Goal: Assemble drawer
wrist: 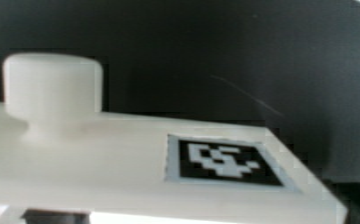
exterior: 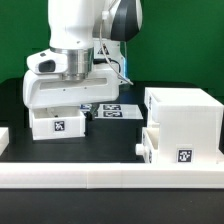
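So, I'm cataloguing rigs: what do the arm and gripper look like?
The arm has smooth, rounded white shells, a black section near the top and a grey ring at the wrist. The gripper has a boxy white body. A thin light cable runs beside it. No lettering is legible.

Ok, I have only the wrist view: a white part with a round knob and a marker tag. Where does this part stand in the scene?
Observer: That small drawer stands at the exterior view's left, apart from the big drawer housing at the right.
Operator: Is something inside that housing?
Observer: A second drawer seems to sit low in it, its knob pointing to the exterior view's left.
Operator: And between the two?
Observer: The marker board lies between them, further back.
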Robot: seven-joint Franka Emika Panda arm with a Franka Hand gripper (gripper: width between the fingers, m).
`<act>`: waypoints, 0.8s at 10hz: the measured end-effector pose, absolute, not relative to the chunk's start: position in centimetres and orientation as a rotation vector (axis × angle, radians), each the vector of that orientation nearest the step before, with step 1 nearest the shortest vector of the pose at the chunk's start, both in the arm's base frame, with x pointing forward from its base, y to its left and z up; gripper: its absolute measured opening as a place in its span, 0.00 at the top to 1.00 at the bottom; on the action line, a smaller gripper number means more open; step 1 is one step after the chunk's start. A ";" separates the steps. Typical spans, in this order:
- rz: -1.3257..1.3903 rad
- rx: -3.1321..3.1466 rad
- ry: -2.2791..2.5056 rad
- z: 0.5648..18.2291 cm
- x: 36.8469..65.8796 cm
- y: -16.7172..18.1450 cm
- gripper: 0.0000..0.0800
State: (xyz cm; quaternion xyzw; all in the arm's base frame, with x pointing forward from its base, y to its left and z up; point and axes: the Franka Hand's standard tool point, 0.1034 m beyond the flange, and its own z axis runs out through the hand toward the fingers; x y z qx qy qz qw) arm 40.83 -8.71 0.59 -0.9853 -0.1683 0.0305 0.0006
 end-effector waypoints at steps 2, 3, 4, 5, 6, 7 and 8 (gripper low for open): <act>0.096 -3.092 -0.537 0.6 40.9 -8.4 0.52; 0.096 -3.092 -0.541 0.6 40.9 -8.3 0.68; 0.093 -3.092 -0.543 0.6 40.9 -8.3 0.68; 0.090 -3.093 -0.544 0.6 41.0 -8.4 0.90; 0.090 -3.093 -0.545 0.6 41.0 -8.4 0.95; 0.090 -3.093 -0.545 0.6 41.0 -8.4 0.95; 0.090 -3.093 -0.545 0.6 41.0 -8.4 0.95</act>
